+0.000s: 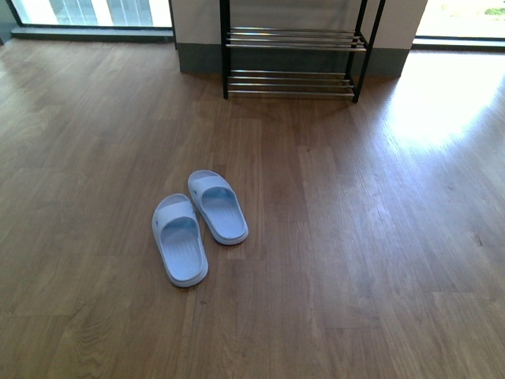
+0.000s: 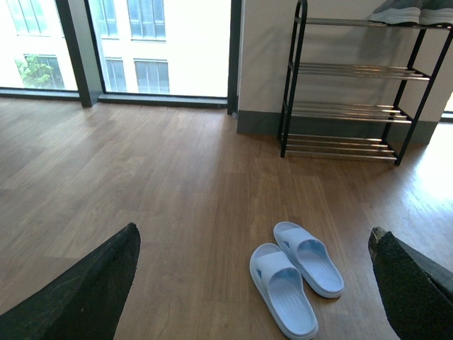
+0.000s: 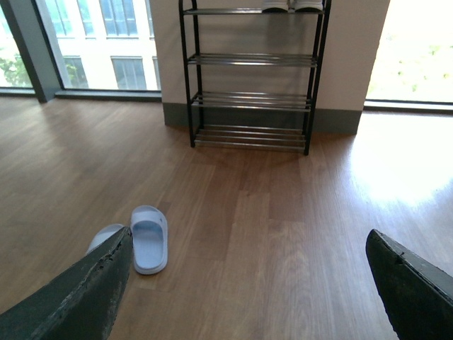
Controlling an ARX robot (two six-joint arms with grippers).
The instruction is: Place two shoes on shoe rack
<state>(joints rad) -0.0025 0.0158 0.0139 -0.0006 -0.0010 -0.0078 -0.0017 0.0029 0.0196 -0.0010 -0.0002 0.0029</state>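
Left tool [image 2: 253, 232] and right tool [image 3: 249, 235] are both released, fingers wide apart, gripping nothing, held above the floor [image 1: 355, 237] and aimed at the shoe rack [image 1: 292, 35] at 12 o'clock. Blue slippers [image 1: 180, 241] lie at 7 o'clock, toes toward 11. The two shoes [image 2: 410, 10] sit on the rack's top shelf, long axes front-to-back; can't tell which way the toes point.

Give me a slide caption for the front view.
Two pale blue slippers side by side on wood floor, shoe rack behind.
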